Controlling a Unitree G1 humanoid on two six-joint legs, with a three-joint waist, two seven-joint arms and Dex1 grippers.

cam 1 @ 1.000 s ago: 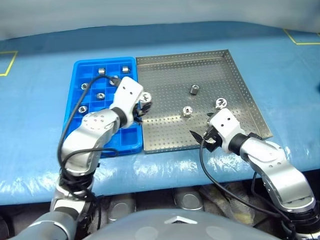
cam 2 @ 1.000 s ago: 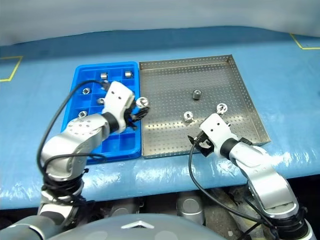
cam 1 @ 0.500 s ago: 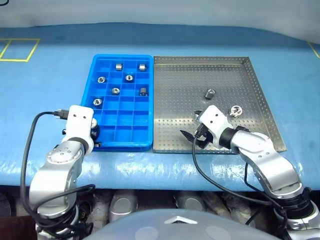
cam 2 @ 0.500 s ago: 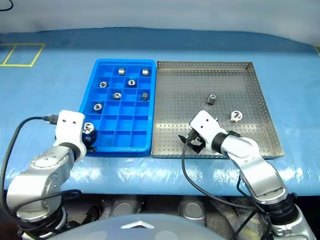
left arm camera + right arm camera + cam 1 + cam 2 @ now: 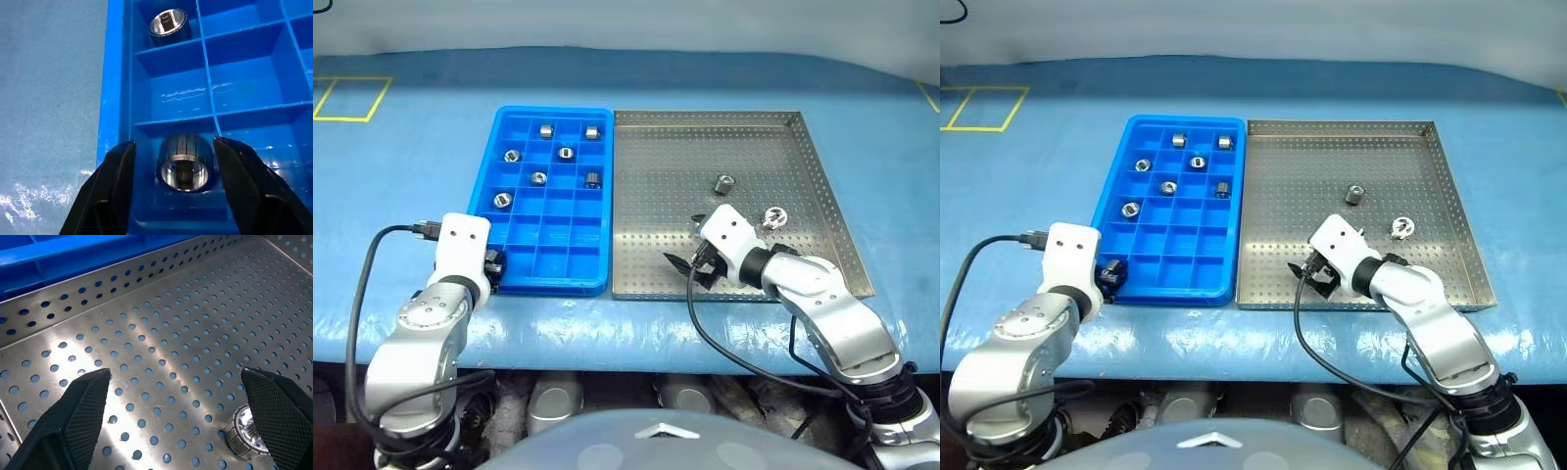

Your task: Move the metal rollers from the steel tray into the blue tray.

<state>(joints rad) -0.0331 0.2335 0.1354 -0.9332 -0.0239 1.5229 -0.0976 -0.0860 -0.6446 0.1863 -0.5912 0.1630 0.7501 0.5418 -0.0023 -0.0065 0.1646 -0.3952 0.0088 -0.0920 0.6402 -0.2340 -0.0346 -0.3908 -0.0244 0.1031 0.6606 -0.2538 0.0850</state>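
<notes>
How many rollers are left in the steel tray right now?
3 in the steel tray: one roller mid-tray, one nearer the right rim, one right beside the right gripper, by its finger. The arm may hide others.

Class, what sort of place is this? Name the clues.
Probably a parts-sorting workbench: a blue-covered table with taped yellow squares, a perforated steel tray, and a compartmented blue tray holding metal rollers.

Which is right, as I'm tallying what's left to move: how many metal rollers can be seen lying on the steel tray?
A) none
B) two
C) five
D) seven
B: on the steel tray two metal rollers can be seen; the right gripper may hide another.
</notes>
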